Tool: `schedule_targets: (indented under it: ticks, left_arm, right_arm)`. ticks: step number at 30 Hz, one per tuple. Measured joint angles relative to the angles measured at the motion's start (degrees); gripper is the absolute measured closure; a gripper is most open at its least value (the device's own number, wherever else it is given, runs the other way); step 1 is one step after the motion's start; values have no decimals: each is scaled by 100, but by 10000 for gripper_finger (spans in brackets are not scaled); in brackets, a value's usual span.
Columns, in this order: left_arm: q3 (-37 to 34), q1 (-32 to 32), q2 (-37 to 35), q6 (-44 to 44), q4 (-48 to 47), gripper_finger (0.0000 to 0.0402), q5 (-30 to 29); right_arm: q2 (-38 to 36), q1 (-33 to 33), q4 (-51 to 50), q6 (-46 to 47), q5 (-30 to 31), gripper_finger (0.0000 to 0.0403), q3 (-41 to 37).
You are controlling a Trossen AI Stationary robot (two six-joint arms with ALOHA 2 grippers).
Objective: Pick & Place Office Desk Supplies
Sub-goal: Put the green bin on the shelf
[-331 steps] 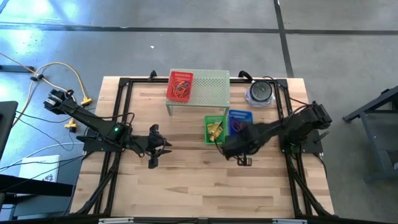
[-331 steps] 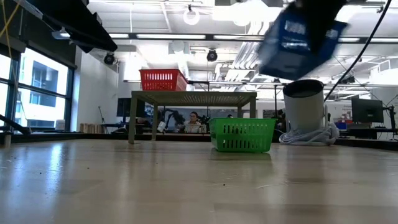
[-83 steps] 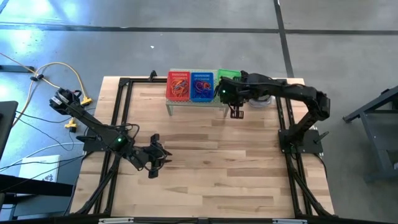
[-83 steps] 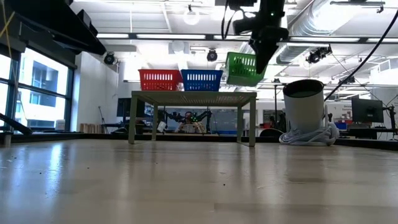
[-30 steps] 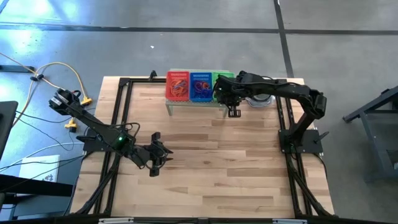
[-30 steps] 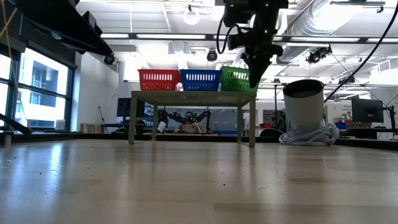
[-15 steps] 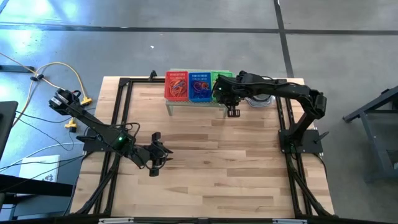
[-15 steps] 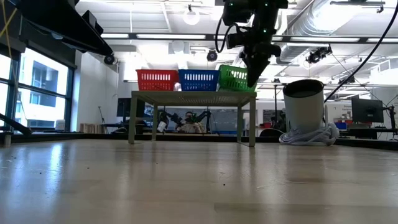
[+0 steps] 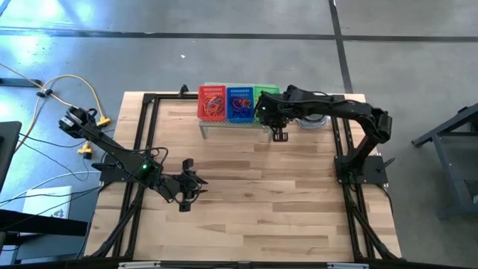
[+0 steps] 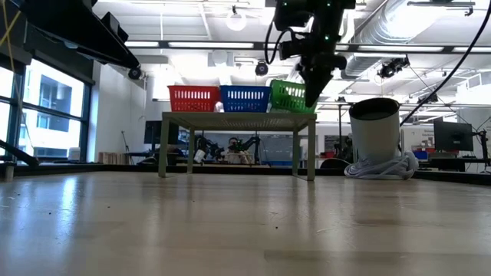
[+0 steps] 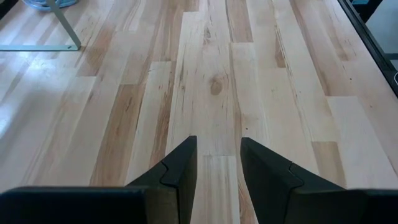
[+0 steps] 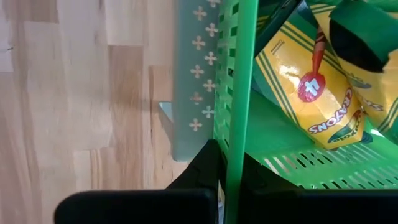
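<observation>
Office desk supplies sit sorted in three small baskets on the pale perforated shelf (image 9: 235, 124) at the far edge of my table (image 9: 246, 202): rubber bands in the red basket (image 9: 211, 103) and the blue basket (image 9: 240, 103), yellow crayon boxes (image 12: 323, 93) in the green basket (image 10: 289, 96). From the low camera I see the green basket tilted, its side against the blue one raised and its other end lower. My right pincer (image 9: 270, 112) is clamped together on the green basket's rim, the wall pinched between its fingers (image 12: 202, 171) in the wrist camera. My left pincer (image 9: 187, 187) hovers over bare wood near the table's left side, well apart from the shelf, its fingers (image 11: 180, 171) a little apart and holding nothing.
</observation>
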Motion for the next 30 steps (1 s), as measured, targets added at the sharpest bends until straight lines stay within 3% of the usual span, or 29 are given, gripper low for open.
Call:
schedule_targets:
  ticks: [15,30]
  left_arm:
    - [0,0,0,11,0,283,0]
    - [0,0,0,15,2,283,0]
  right_arm:
    - [0,202,-22,-585,471,383,0]
    - [-2,202,23,-547,304,383,0]
